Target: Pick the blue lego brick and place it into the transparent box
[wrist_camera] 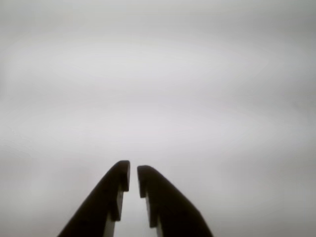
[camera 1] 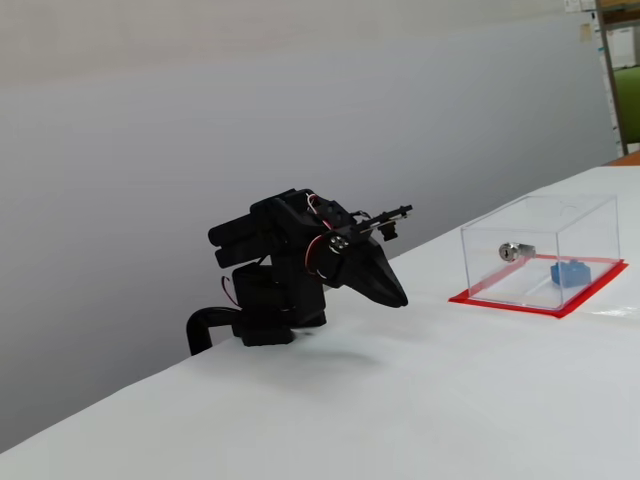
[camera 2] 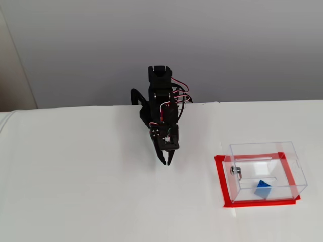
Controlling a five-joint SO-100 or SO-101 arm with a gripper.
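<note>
Resting: arm folded low, pincer (camera 2: 166,162) tips nearly together, a thin gap between them in the wrist view, nothing held.
Brick: blue lego brick (camera 2: 262,189) already sits inside the transparent box (camera 2: 290,164), well apart from the pincer, off to the right in both fixed views.
Axis: brick too small to judge.
Hidden: wrist view shows only blurred grey tabletop (camera 2: 75,181); whether the box has a lid, I can't tell.
Verdict: placement looks done.

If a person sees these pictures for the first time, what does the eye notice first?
First is the black arm folded low on the white table, its claw nearly closed, empty and pointing at the tabletop. Next is the clear box with a red base edge to the right in both fixed views, the blue brick already inside.
</note>
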